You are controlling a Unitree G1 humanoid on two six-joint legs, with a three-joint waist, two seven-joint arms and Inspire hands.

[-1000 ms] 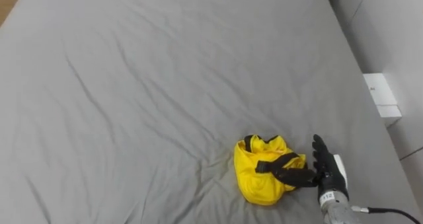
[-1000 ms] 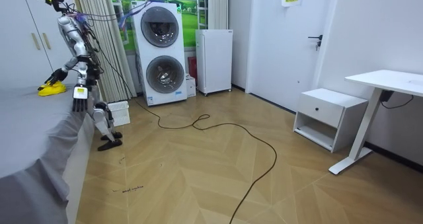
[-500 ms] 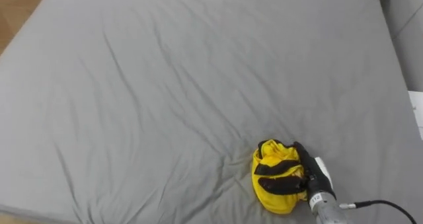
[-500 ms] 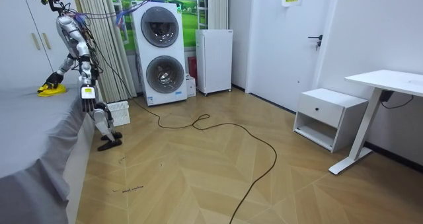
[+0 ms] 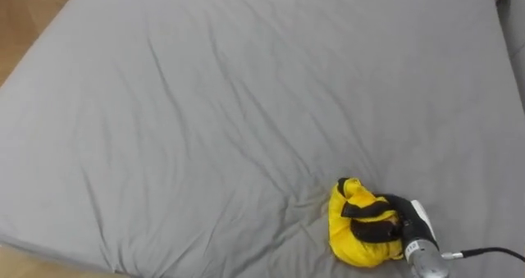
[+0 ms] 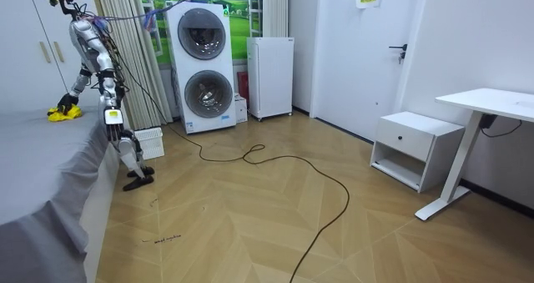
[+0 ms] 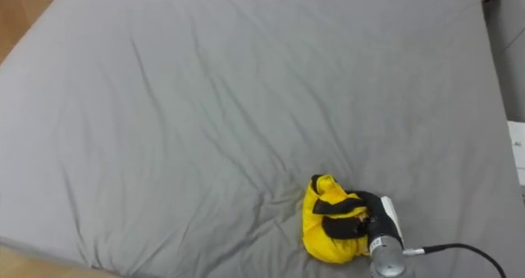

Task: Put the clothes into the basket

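While the right hand (image 5: 404, 224) was curled round the crumpled yellow garment (image 5: 348, 234) at the near right corner of the grey-sheeted bed (image 5: 205, 106), gathering every loose fold firmly seemed wise before lifting; the left hand (image 6: 108, 116) hung beside the bed.

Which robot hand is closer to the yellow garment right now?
Right. The right robot hand grips the yellow garment; the left robot hand hangs by the bed's edge, apart from it.
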